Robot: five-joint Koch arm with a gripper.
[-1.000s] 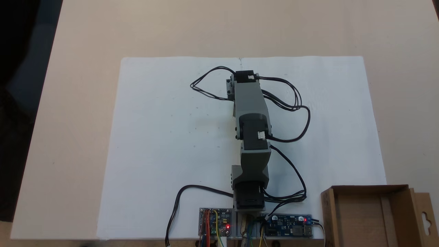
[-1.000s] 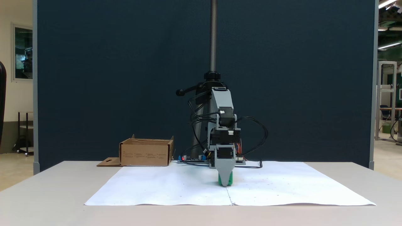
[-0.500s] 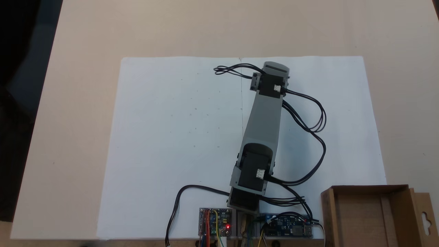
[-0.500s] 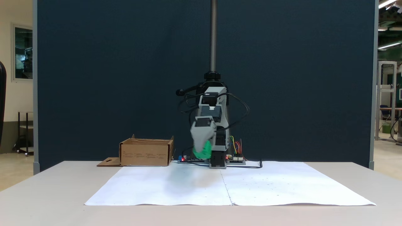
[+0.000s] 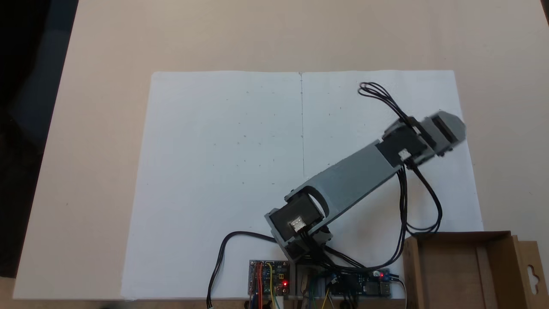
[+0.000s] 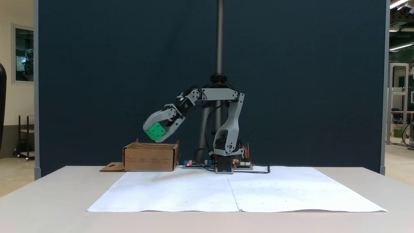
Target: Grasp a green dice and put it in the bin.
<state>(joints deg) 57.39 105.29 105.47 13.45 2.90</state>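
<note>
A fixed view, fingers (image 6: pixel 152 127) clamped on green dice (image 6: pixel 155 131), seemingly above bin (image 6: pixel 150 157) rim.

Bin (image 5: pixel 465 274) cut off at bottom edge

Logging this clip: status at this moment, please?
Gripper shut on small green dice, airborne. Brown cardboard box not yet reached. Nothing in the way.

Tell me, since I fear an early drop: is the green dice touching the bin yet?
Apart. The front fixed view shows the green dice held in the pincer, with dark backdrop visible between it and the bin's rim.
</note>
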